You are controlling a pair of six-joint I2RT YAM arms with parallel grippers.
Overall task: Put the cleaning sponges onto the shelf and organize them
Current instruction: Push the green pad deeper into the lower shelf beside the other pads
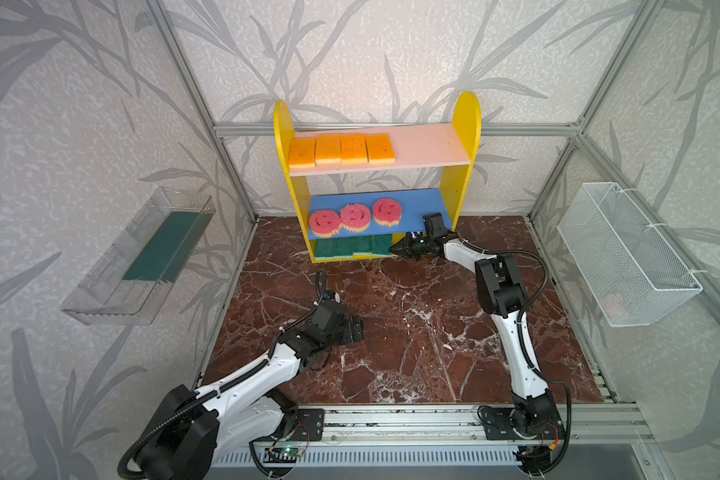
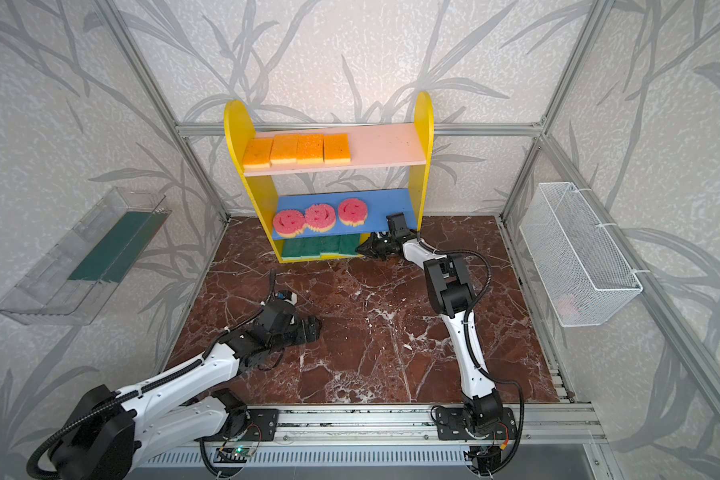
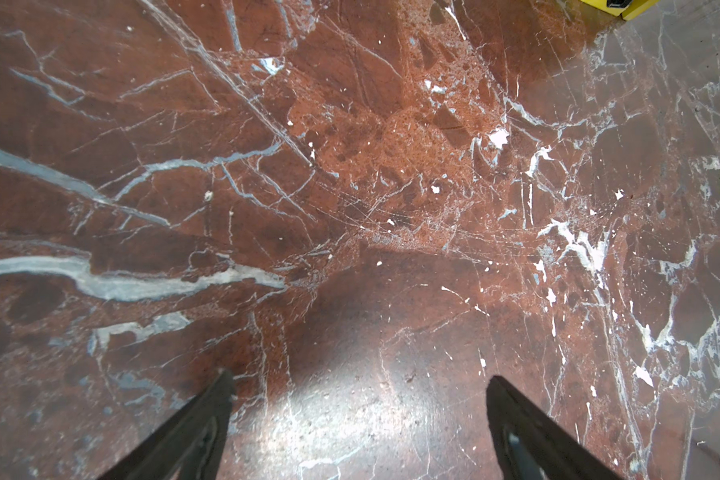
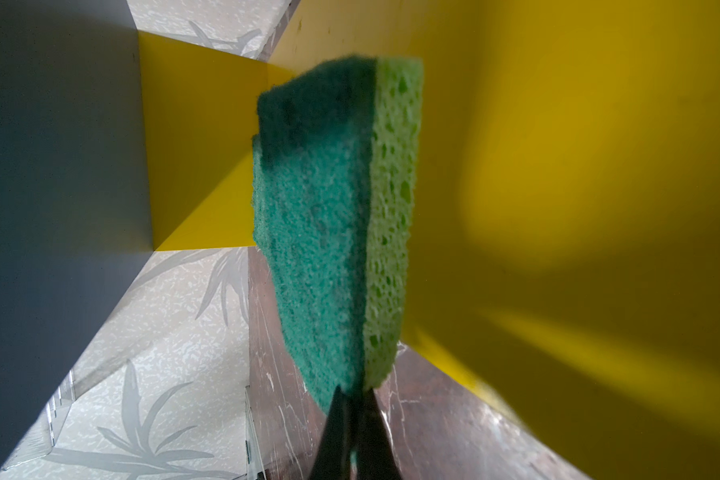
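Note:
The shelf (image 1: 466, 124) stands against the back wall in both top views. Several orange sponges (image 1: 341, 148) lie in a row on its pink upper board (image 1: 429, 143). Three pink smiley sponges (image 1: 352, 217) sit on the blue middle board (image 1: 420, 208). Green-topped sponges (image 1: 341, 246) line the yellow base. My right gripper (image 4: 352, 392) reaches into the base level from the right, shut on a corner of the rightmost green sponge (image 4: 329, 216), which is beside the row. My left gripper (image 3: 360, 386) hovers open over the bare marble floor (image 3: 350, 166), holding nothing.
A clear plastic tray (image 1: 100, 286) holding a long dark green strip (image 1: 163, 245) hangs on the left wall. A white wire mesh basket (image 1: 628, 253) hangs on the right wall. The right end of each shelf board is bare.

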